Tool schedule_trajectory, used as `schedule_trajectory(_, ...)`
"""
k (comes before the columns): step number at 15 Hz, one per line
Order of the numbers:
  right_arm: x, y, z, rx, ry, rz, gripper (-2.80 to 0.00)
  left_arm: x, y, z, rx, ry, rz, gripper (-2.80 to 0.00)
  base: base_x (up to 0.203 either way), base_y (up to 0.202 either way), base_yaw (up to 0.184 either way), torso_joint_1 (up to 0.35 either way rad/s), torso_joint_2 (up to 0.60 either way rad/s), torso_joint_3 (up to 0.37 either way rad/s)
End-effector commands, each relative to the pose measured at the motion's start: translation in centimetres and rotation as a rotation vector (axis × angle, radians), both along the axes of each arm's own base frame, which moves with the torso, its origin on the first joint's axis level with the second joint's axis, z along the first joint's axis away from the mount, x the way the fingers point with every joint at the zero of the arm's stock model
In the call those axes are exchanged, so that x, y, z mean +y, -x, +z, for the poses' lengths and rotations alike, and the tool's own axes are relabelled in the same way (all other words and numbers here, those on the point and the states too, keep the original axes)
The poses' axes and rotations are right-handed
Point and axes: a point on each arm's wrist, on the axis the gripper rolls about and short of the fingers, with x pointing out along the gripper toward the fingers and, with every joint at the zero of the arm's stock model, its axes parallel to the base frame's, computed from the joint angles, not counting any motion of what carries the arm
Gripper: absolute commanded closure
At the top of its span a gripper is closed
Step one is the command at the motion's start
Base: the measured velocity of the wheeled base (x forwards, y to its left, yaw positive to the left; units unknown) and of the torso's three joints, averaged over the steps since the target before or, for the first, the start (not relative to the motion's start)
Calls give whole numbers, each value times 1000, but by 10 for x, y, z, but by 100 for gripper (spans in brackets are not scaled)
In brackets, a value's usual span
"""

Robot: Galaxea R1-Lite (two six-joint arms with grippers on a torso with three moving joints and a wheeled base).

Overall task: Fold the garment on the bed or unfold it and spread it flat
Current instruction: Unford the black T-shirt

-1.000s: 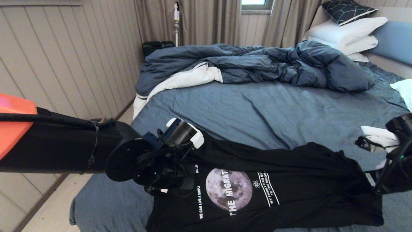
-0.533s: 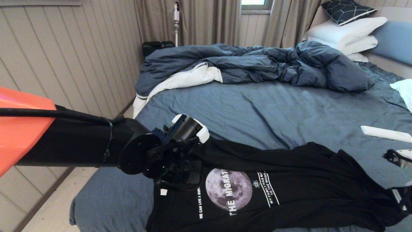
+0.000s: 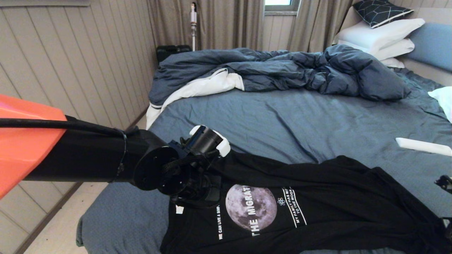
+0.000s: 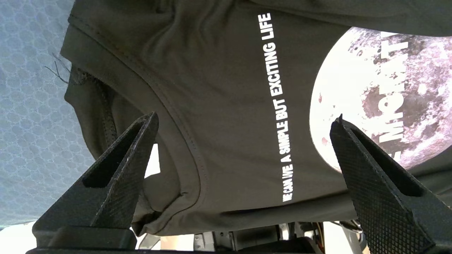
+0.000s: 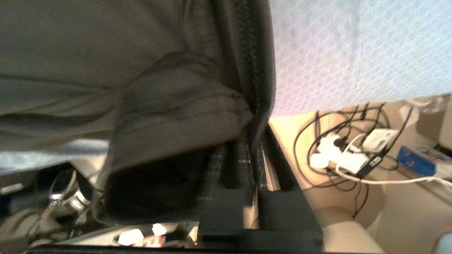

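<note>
- The right gripper (image 5: 252, 148) has swung out past the head view's right edge, pinching the thin black moon-print T-shirt's (image 3: 282, 211) hem
- Left gripper (image 4: 243, 127) hovers spread wide over the collar on the slate-blue bed (image 3: 282, 120)

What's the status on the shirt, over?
Left gripper open above the collar. Right gripper shut on the T-shirt hem. Shirt stretched across the bed. Nothing in the way.
</note>
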Motion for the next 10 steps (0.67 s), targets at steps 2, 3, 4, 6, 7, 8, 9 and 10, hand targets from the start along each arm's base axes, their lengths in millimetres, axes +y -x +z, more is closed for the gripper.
schedule_trajectory(2,-2,-2,-1,-14,10,2,-280,1,0,0,3,-1,7,-280,0,0,0,0,0,0)
schedule_trajectory(3,-1,-3,1,-21,13,5,-280,3,-2,0,3,-1,13,-280,0,0,0,0,0,0)
schedule_trajectory(4,-1,-2,2,-27,18,5,-280,4,-3,0,2,0,17,-280,0,0,0,0,0,0)
schedule_trajectory(6,0,-2,7,-60,28,6,-280,4,-2,3,-3,6,16,-280,0,0,0,0,0,0)
schedule_trajectory(7,1,-2,12,-96,36,13,-280,5,-2,5,-6,9,16,-280,0,0,0,0,0,0)
schedule_trajectory(8,1,-4,16,-142,25,31,-280,5,-1,6,-8,11,16,-280,0,0,0,0,0,0)
schedule_trajectory(9,2,-6,21,-182,12,45,-280,6,-1,7,-10,14,18,-280,0,0,0,0,0,0)
schedule_trajectory(10,1,-8,27,-210,11,42,-280,8,-2,8,-11,16,24,-280,0,0,0,0,0,0)
